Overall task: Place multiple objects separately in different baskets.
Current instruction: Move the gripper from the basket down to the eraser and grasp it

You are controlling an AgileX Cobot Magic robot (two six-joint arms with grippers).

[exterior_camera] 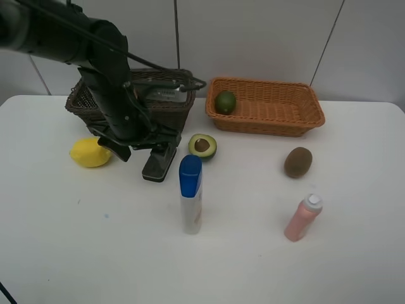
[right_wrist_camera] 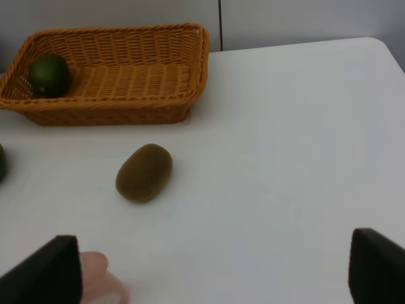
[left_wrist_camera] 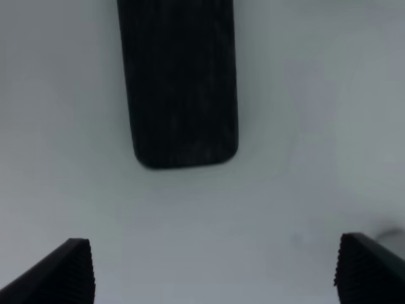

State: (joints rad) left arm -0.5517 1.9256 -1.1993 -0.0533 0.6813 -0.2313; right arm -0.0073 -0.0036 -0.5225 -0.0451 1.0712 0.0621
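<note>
1. Left gripper [left_wrist_camera: 215, 275] released, jaws wide, just beside the grey-black rectangular eraser block [left_wrist_camera: 180, 82] lying on the white table [exterior_camera: 95, 240].
2. Right gripper [right_wrist_camera: 218, 272] released and empty. The brown oval kiwi [right_wrist_camera: 144, 172] lies on the near side of the orange-tan woven wicker basket [right_wrist_camera: 114, 82], which holds the round green avocado [right_wrist_camera: 49, 75].

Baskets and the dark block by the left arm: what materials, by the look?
Orange basket: woven wicker, matte, open weave visible. Dark brown basket: same weave, darker. Block: matte grey-black, finely ribbed face, probably rubber or foam; look leaves it open.
</note>
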